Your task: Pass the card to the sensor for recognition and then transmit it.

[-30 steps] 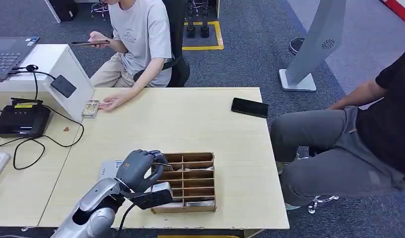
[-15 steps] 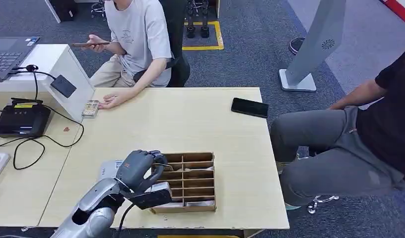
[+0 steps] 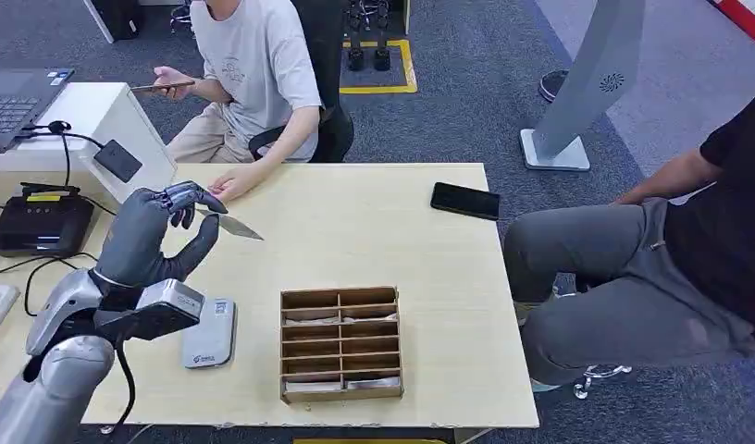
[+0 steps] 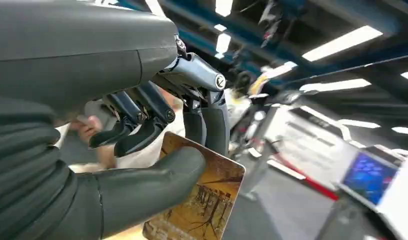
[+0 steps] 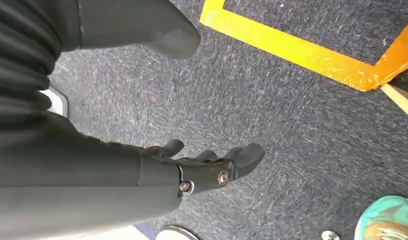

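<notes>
My left hand (image 3: 156,236) is raised over the left part of the wooden table (image 3: 355,222) and pinches a thin card (image 3: 233,226) between thumb and fingers. In the left wrist view the card (image 4: 202,200) shows an orange-brown picture, with the thumb (image 4: 142,187) pressed on its face. A flat grey reader (image 3: 208,333) lies on the table below the hand. A black pad (image 3: 117,159) is fixed on the sloped white stand to the far left. My right hand (image 5: 192,170) hangs over grey carpet, fingers apart and holding nothing.
A wooden slotted box (image 3: 341,342) with several cards stands near the front edge. A black phone (image 3: 465,200) lies far right. A seated person's hand (image 3: 228,185) rests on the table's far edge by a small tin (image 3: 169,201); another person sits at right. Cables and a black device (image 3: 41,225) lie left.
My left hand has lifted from the box's left side and swung up and to the left with the card, uncovering the grey reader.
</notes>
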You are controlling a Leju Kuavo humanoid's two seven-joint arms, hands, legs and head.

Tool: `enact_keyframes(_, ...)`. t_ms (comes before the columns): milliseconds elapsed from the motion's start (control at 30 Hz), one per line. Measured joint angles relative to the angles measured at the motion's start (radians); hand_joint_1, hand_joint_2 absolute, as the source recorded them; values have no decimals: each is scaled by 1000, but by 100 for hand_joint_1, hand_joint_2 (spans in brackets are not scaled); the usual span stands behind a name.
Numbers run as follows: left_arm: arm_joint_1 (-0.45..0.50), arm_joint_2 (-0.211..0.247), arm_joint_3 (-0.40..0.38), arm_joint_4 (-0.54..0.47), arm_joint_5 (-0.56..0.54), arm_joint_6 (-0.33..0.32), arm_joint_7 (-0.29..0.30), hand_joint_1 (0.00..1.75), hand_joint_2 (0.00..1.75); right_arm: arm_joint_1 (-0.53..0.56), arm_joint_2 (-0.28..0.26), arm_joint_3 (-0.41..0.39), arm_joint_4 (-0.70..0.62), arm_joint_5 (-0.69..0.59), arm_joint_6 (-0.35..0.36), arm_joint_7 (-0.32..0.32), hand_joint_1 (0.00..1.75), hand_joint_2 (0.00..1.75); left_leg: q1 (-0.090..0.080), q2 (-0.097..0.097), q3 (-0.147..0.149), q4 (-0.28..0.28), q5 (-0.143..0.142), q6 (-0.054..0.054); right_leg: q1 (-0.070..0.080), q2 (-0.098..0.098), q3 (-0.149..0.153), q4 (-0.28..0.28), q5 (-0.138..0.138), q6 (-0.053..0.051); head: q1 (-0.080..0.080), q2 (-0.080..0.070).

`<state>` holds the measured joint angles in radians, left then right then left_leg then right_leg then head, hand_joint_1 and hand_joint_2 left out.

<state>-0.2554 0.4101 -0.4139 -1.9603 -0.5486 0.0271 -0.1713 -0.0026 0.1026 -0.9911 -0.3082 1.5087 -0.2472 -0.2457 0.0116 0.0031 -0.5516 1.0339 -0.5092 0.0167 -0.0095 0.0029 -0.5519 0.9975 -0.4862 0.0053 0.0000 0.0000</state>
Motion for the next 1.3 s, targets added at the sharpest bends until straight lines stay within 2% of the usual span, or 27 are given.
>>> enact_keyframes(200, -1, 18, 25, -44, -10, 12, -11, 175, 175, 0, 0, -3, 0, 0, 0, -3, 0, 175, 0, 0, 0, 0, 0, 0, -1, 0, 0, 0, 0, 0, 0, 0)
enact_keyframes(433, -1, 24, 29, -48, -11, 16, -11, 175, 175, 0, 0, -15, 2, 1, 0, -1, 0, 175, 0, 0, 0, 0, 0, 0, -1, 0, 0, 0, 0, 0, 0, 0)
enact_keyframes(667, -2, 23, 29, -47, -79, 58, 32, 175, 175, 0, 0, -20, 2, 2, 0, 2, 0, 175, 0, 0, 0, 0, 0, 0, -1, 0, 0, 0, 0, 0, 0, 0)
enact_keyframes(900, -2, 23, 29, -47, -82, 59, 34, 175, 175, 0, 0, -20, 2, 2, 0, 2, 0, 175, 0, 0, 0, 0, 0, 0, -1, 0, 0, 0, 0, 0, 0, 0)
enact_keyframes(933, -6, 21, 29, -34, -159, 74, 86, 175, 175, 0, 0, -21, 2, 3, 0, 2, 0, 175, 0, 0, 1, 0, 0, 0, -1, 0, 0, 0, 0, 0, 0, 0)
enact_keyframes(967, -8, 21, 29, -32, -167, 75, 91, 175, 175, 0, 0, -21, 2, 3, 0, 3, 0, 175, 0, 0, 1, 0, 0, 0, -1, 0, 0, 0, 0, 0, 0, 0)
enact_keyframes(1000, -32, 2, 27, 32, -323, 101, 184, 175, 175, -4, 0, -21, 4, 5, -5, 5, 0, 175, 0, 0, 1, 0, 1, -1, -1, 0, 0, 0, 0, 0, 0, 0)
enact_keyframes(1033, -81, -34, 25, 185, -441, 154, 257, 175, 175, -13, 0, -21, 15, 5, -16, 10, 0, 175, 0, 0, 1, 0, 2, -3, 0, 0, -1, 0, 2, -2, -1, 0)
enact_keyframes(1100, -98, -44, 25, 238, -460, 169, 268, 175, 175, -15, 0, -21, 20, 5, -19, 15, 0, 175, 0, 0, 1, 0, 2, -3, 0, 1, -1, 0, 2, -2, 0, 0)
enact_keyframes(1300, -117, -60, 25, 297, -469, 172, 275, 175, 175, -15, 0, -21, 28, 5, -21, 15, 0, 175, 0, 0, 0, 0, 2, -3, 0, 1, -1, 0, 2, -2, 0, 0)
